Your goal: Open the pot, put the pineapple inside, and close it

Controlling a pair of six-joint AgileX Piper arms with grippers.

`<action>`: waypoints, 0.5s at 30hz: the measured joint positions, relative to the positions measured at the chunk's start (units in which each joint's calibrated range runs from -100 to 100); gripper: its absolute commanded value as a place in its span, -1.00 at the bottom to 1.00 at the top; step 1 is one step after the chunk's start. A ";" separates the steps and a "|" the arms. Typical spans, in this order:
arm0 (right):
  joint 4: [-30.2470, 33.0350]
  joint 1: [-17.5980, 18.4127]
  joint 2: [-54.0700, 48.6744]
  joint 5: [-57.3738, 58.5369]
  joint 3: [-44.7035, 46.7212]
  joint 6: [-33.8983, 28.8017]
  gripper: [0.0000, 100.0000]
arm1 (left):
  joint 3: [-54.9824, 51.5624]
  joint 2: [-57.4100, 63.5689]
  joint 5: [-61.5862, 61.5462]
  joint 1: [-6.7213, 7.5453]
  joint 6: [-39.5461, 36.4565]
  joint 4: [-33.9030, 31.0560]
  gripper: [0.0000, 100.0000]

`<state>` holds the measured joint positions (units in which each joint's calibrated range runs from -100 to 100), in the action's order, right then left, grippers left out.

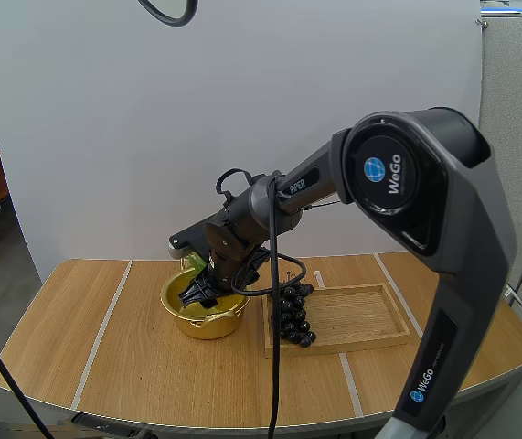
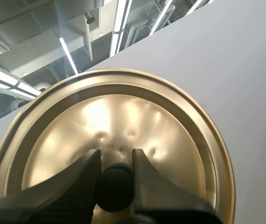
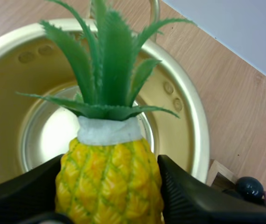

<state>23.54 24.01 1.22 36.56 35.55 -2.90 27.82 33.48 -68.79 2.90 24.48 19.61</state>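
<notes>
the worktop (image 1: 133, 357) is pale wood with rounded corners, crossed by a few light bands. the right arm (image 1: 425, 183), smooth grey and black shells, rises from the near right, reaches forward and left, then bends its wrist steeply down over the pot. the tray (image 1: 370, 315) is a shallow wooden rectangle with a raised rim, on the right half of the worktop.

the pot (image 1: 207, 325) is round, shallow, gold-coloured metal with loop handles and a shiny inside dotted with rivet bumps. it stands open just left of the tray's near corner. bare wood spreads wide to its left and front, while its right side is crowded.

the lid (image 2: 170, 140) is a gold disc with a stepped rim and small dents near its centre. the left pincer (image 2: 115, 172) holds it aloft, ribbed black fingers closed on its round black knob (image 2: 115, 189).

the grapes (image 1: 292, 315), dark glossy beads, lie inside the tray at its left end, near the pot.

the pineapple (image 3: 109, 182) has a yellow criss-cross body, a white collar and stiff green spiky leaves. the right pincer (image 1: 197, 293) grips its body on both sides and holds it within the pot's mouth, leaves over the bright base. i cannot tell whether it touches the bottom.
</notes>
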 measured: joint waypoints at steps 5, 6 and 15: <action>0.00 0.06 0.58 0.00 0.00 1.27 -1.00 | 0.00 0.00 0.00 0.00 0.00 0.00 -1.00; 0.00 0.06 0.58 0.00 0.00 1.50 -1.00 | 0.00 0.00 0.00 0.00 0.00 0.00 -1.00; -6.01 0.22 0.58 1.28 -0.37 8.66 0.01 | 0.00 0.00 0.00 0.00 0.00 0.00 -1.00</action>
<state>17.53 24.24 1.80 37.83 35.18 5.76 27.82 33.48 -68.79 2.90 24.48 19.61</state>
